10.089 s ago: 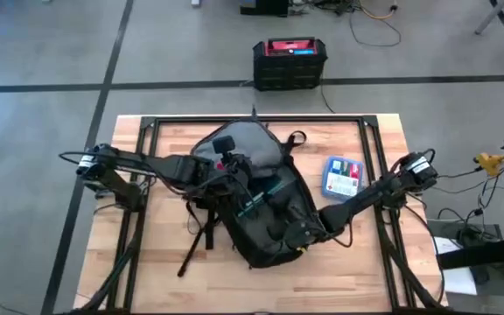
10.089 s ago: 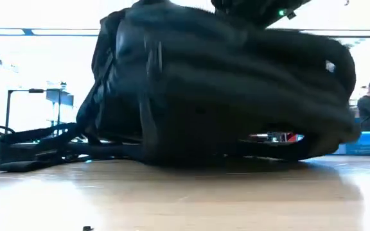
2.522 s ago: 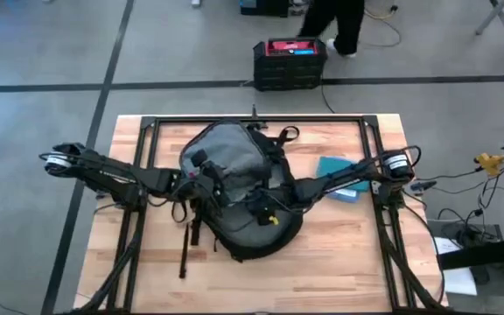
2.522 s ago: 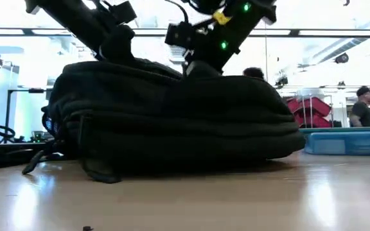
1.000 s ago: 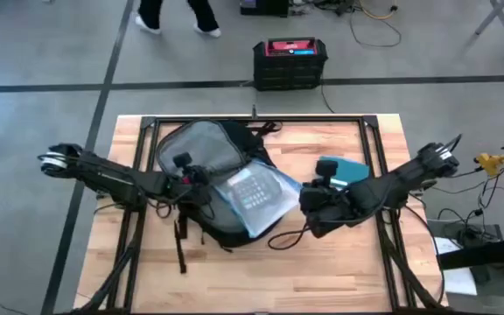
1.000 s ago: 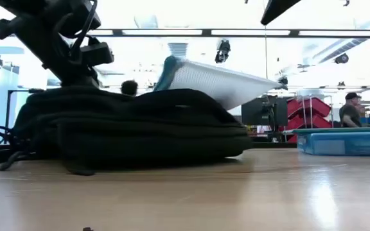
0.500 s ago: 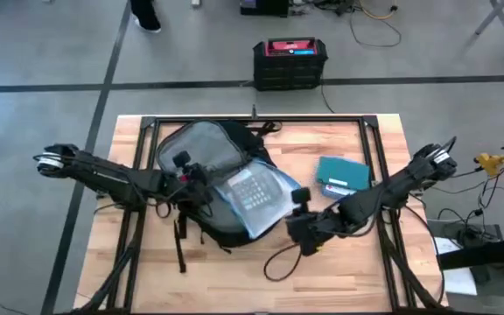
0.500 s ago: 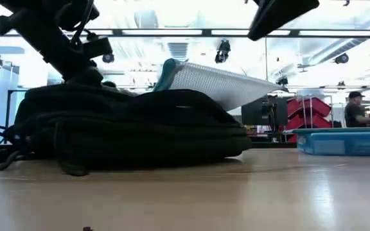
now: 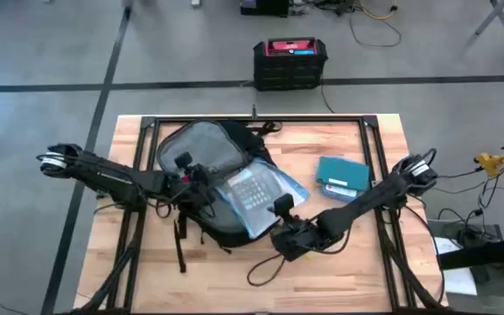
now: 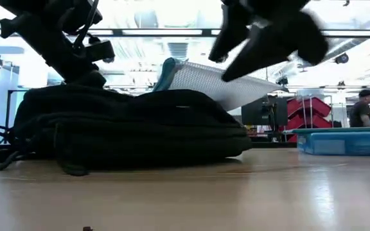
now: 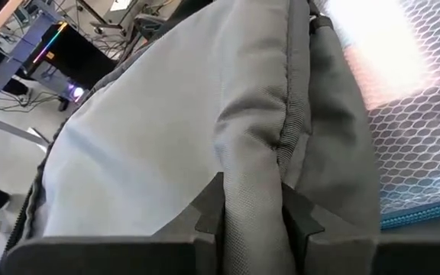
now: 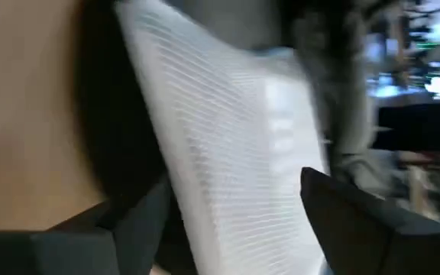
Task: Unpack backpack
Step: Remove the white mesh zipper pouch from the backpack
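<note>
The left gripper [image 9: 189, 178] still pinched the grey lining at the mouth of the backpack [image 9: 201, 153], which lay open on the table's [image 9: 357, 262] left-centre. A mesh pouch [image 9: 254, 194] stuck half out. The right gripper [image 9: 280, 234], fingers spread and empty, had swung back beside the pouch, probably to pull it clear.

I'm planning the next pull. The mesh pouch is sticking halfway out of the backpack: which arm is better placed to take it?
The right. Its open gripper faces the mesh pouch by the pouch's free end, while the left gripper is shut on the backpack rim, holding it open.
</note>
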`<action>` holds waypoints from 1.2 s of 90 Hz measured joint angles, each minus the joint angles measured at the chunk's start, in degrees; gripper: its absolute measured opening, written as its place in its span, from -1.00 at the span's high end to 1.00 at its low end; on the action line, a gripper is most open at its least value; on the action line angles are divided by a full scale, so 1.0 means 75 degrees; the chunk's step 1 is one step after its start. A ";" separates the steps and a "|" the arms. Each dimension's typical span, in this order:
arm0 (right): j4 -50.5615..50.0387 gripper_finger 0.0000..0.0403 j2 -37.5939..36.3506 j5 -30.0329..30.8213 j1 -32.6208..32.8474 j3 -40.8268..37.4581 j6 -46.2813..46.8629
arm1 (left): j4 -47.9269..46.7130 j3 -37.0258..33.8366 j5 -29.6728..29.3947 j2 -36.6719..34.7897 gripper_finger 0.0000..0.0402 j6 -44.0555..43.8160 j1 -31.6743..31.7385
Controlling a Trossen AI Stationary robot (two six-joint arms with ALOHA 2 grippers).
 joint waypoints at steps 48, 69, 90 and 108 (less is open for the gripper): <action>0.0551 0.66 0.0480 -0.0049 -0.0630 0.0052 -0.0501 | 0.0698 -0.0568 0.0357 -0.0009 0.76 -0.0158 -0.0025; 0.0049 0.93 -0.0169 0.0096 -0.0179 0.0055 -0.0344 | 0.0578 -0.0723 0.0100 -0.0009 0.76 0.0187 -0.0029; -0.0985 0.99 -0.1246 0.1464 0.0537 0.0056 0.0350 | 0.0086 -0.0723 0.0014 -0.0012 0.76 0.0834 -0.0032; -0.1371 1.00 -0.2154 0.2143 0.0926 0.0058 0.0717 | -0.0217 -0.0687 -0.0372 -0.0003 0.76 0.1034 -0.0029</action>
